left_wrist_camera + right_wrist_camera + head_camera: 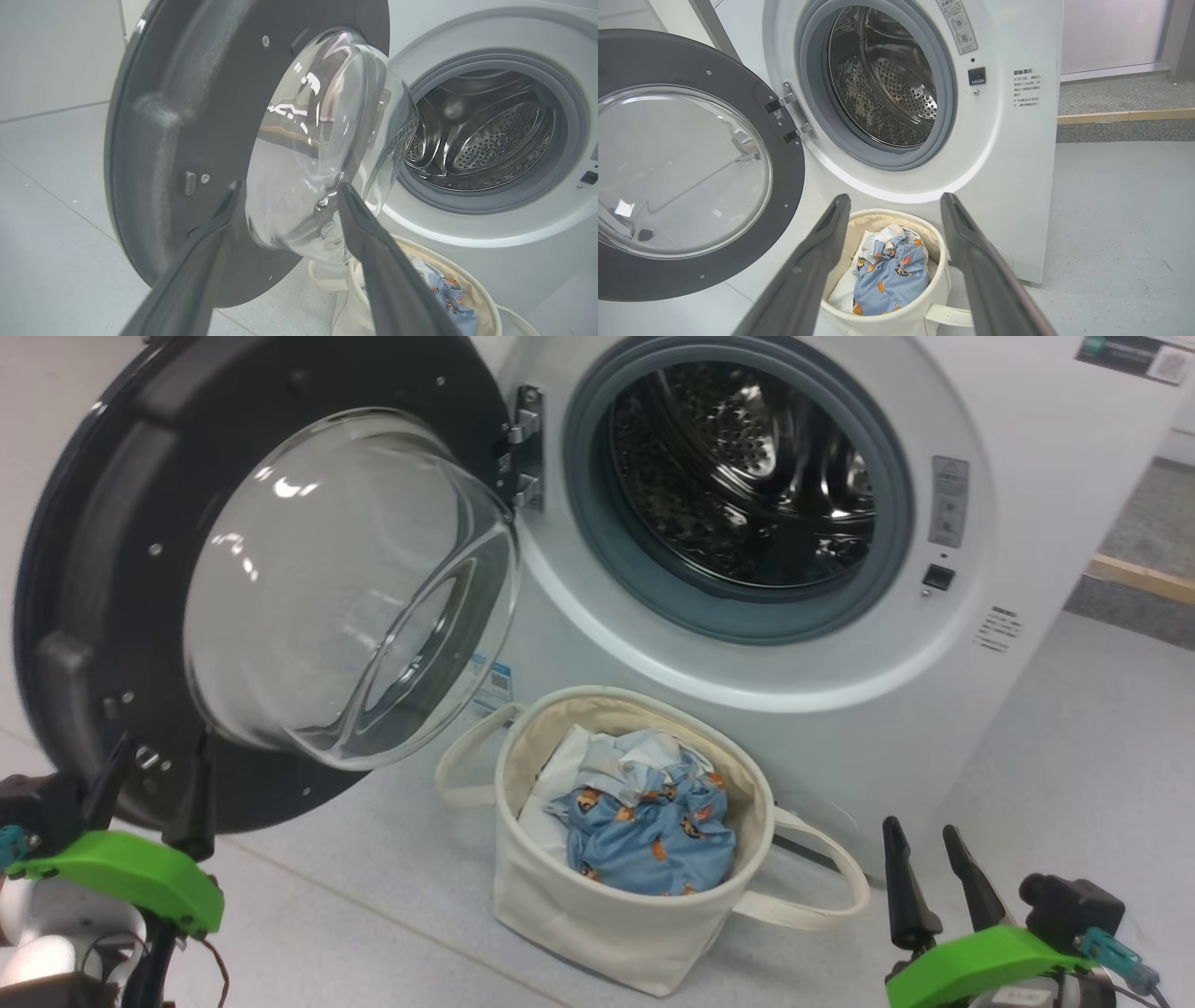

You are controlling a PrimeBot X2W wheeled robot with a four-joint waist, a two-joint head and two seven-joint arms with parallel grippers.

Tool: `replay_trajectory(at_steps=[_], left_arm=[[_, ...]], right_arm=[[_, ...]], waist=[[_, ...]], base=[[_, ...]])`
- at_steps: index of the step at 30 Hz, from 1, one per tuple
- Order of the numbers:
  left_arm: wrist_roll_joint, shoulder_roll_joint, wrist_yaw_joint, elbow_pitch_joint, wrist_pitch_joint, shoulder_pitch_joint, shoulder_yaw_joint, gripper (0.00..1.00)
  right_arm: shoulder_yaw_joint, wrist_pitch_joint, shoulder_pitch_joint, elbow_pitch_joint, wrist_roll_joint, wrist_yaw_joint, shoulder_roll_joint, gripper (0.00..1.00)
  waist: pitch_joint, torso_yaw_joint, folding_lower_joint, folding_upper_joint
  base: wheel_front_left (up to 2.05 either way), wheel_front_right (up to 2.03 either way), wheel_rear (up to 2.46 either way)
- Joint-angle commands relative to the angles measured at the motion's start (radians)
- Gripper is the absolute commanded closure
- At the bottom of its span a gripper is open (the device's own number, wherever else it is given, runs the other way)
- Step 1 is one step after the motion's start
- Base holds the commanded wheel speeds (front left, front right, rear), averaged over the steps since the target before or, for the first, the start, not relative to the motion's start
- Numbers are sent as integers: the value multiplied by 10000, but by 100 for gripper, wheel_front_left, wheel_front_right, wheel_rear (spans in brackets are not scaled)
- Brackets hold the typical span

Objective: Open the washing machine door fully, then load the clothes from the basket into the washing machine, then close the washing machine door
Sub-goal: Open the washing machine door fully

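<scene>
The washing machine stands with its steel drum exposed. The washing machine door, black-rimmed with a clear glass bowl, hangs swung out to the left on its hinge. My left gripper is open just in front of the door's lower rim, gripping nothing; the left wrist view looks past it at the door. The cream basket sits on the floor below the drum, holding the blue bear-print clothes. My right gripper is open to the right of the basket, and in its wrist view it frames the clothes.
A plain white bundle lies in the basket beside the clothes. The basket's loop handles stick out at both sides. A wooden strip and grey carpet lie to the right of the machine. Pale floor tiles surround the basket.
</scene>
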Motion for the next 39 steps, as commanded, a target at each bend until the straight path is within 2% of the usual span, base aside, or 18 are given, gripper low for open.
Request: replay_trajectory(at_steps=[1, 6, 13, 22, 39], left_arm=[[-36, 345, 45, -413, 7, -434, 379, 0], [-27, 359, 108, -636, 80, -327, 314, 0], [-28, 292, 97, -782, 62, -191, 138, 0], [-94, 216, 77, -719, -54, -29, 8, 0], [-379, -331, 147, -761, -717, 241, -146, 0]], right_arm=[[184, -130, -317, -339, 48, 8, -112, 0], [280, -130, -400, -367, 44, 8, -53, 0], [305, -130, -422, -336, 47, 8, -63, 0], [312, -130, -314, -318, 19, 8, -121, 0], [384, -130, -561, -460, -96, 8, -459, 0]], waist=[[13, 160, 0, 0], [48, 482, 0, 0], [14, 377, 0, 0], [-21, -663, 0, 0], [-22, -2836, 0, 0]], base=[[0, 0, 0], [0, 0, 0], [0, 0, 0], [0, 0, 0], [0, 0, 0]])
